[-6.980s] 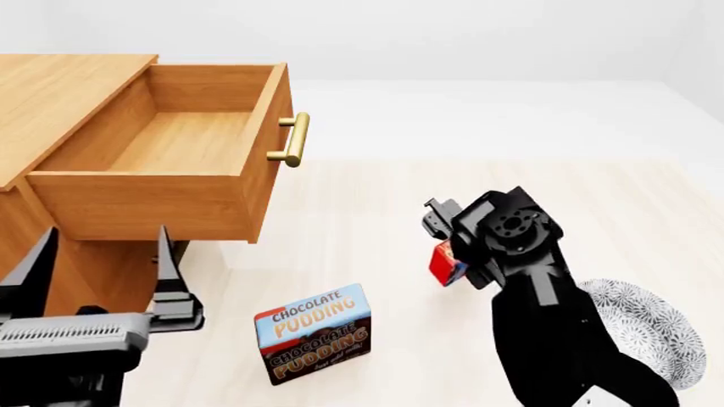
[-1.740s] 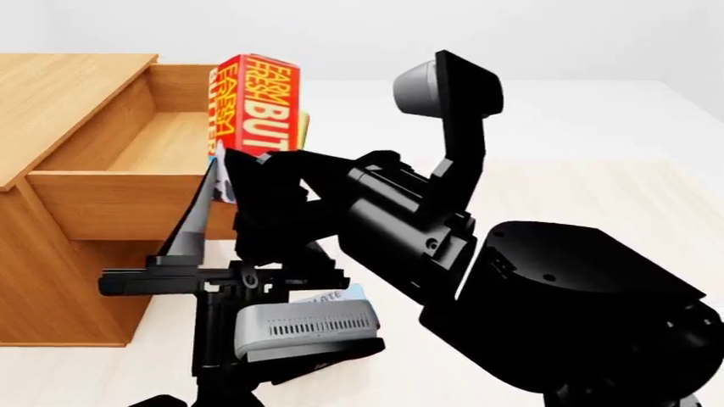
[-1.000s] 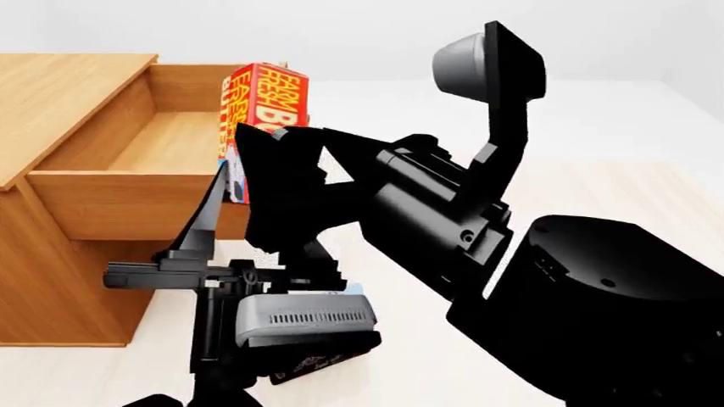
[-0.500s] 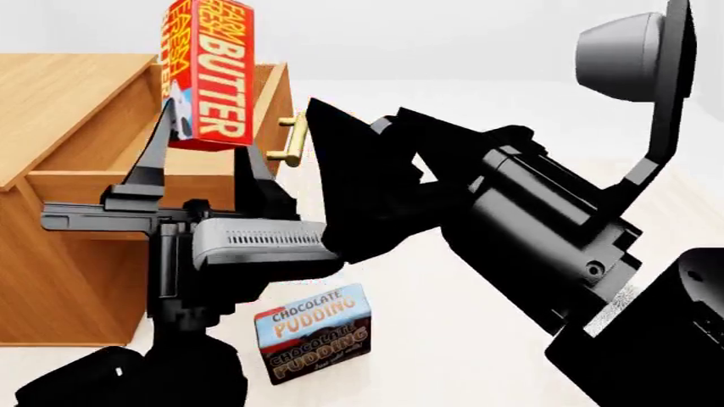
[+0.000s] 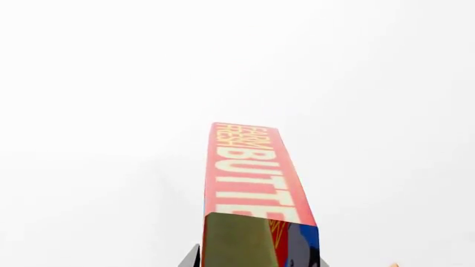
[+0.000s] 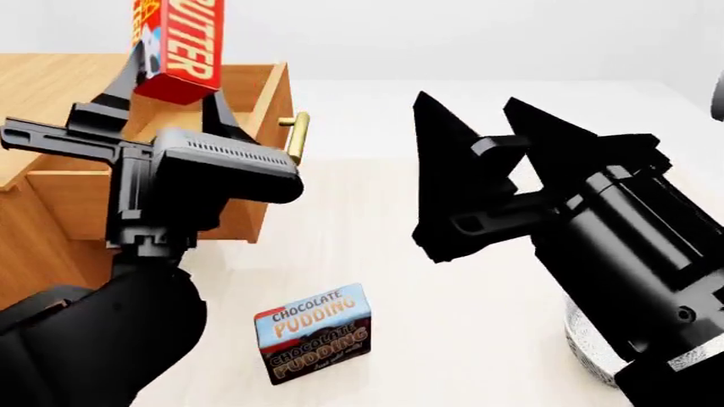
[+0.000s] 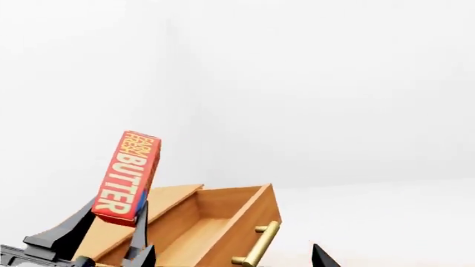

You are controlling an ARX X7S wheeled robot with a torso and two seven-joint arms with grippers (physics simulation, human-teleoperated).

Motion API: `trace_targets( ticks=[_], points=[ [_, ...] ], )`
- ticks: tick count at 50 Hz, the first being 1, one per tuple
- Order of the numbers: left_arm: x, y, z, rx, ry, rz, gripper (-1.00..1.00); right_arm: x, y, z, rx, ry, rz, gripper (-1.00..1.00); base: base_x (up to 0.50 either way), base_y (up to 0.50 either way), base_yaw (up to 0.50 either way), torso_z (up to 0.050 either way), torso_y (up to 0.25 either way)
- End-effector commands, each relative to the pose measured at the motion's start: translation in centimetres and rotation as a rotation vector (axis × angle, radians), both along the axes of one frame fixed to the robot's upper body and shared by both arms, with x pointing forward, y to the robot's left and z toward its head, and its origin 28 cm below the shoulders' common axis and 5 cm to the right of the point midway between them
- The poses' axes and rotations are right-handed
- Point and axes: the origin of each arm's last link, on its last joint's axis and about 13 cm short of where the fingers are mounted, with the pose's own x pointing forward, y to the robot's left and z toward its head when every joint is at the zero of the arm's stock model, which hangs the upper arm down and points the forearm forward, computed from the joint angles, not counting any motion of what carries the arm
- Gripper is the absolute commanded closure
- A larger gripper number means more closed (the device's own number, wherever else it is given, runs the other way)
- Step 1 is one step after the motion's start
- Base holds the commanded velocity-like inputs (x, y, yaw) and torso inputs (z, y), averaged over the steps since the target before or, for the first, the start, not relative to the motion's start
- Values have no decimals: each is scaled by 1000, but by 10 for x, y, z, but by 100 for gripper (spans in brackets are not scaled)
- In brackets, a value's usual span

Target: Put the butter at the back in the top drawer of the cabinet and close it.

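Note:
The butter (image 6: 179, 42), a red carton with yellow lettering, stands upright between the fingers of my left gripper (image 6: 169, 75), which is shut on its lower end above the open top drawer (image 6: 263, 106) of the cabinet (image 6: 40, 80). In the left wrist view the butter (image 5: 248, 183) fills the space between the jaws. The right wrist view shows the butter (image 7: 126, 172) held over the drawer (image 7: 222, 222). My right gripper (image 6: 470, 106) hangs open and empty to the right of the drawer, apart from the carton.
The drawer's brass handle (image 6: 297, 136) points toward the right gripper. A Chocolate Pudding box (image 6: 314, 333) stands on the pale floor below the drawer front. A patterned round dish (image 6: 582, 339) peeks out beneath the right arm.
The left gripper has carried the butter up and to the left, over the drawer. The right gripper has drawn back to the right, away from the carton and the left arm.

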Motion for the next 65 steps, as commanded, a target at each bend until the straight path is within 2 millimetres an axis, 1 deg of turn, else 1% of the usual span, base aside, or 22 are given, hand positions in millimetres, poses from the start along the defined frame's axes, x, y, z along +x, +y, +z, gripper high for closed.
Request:
trace_targets(
  ticks=[1, 7, 11, 20, 24, 29, 41, 46, 54, 65],
  points=[
    [7, 10, 22, -71, 12, -38, 100, 6, -7, -19, -131, -179, -374, -100, 0, 0, 0, 0, 0],
    [7, 11, 26, -90, 30, -65, 100, 10, -9, -29, -191, -298, -573, -100, 0, 0, 0, 0, 2],
    [7, 12, 27, -97, 39, -81, 100, 12, -9, -33, -212, -328, -621, -100, 0, 0, 0, 0, 0],
    [14, 17, 28, -187, 92, -124, 100, 14, -8, -38, -211, -322, -628, -100, 0, 0, 0, 1, 1],
    [26, 20, 31, -248, 159, -141, 100, 14, -7, -40, -216, -319, -625, -100, 0, 0, 0, 0, 3],
    [42, 24, 40, -315, 234, -155, 100, 15, -7, -43, -222, -313, -619, -100, 0, 0, 0, 0, 0],
    [65, 33, 56, -451, 410, -195, 100, 14, -8, -43, -218, -311, -620, -100, 0, 0, 0, 0, 2],
    [71, 36, 57, -453, 474, -172, 100, 12, -9, -44, -222, -307, -618, -100, 0, 0, 0, 2, 2],
    [73, 41, 60, -456, 530, -138, 100, 10, -9, -45, -224, -301, -608, -100, 0, 0, 0, 0, 1],
    [81, 45, 53, -451, 593, -57, 100, 8, -7, -44, -237, -300, -594, -100, 0, 0, 0, 1, 2]
  ],
)
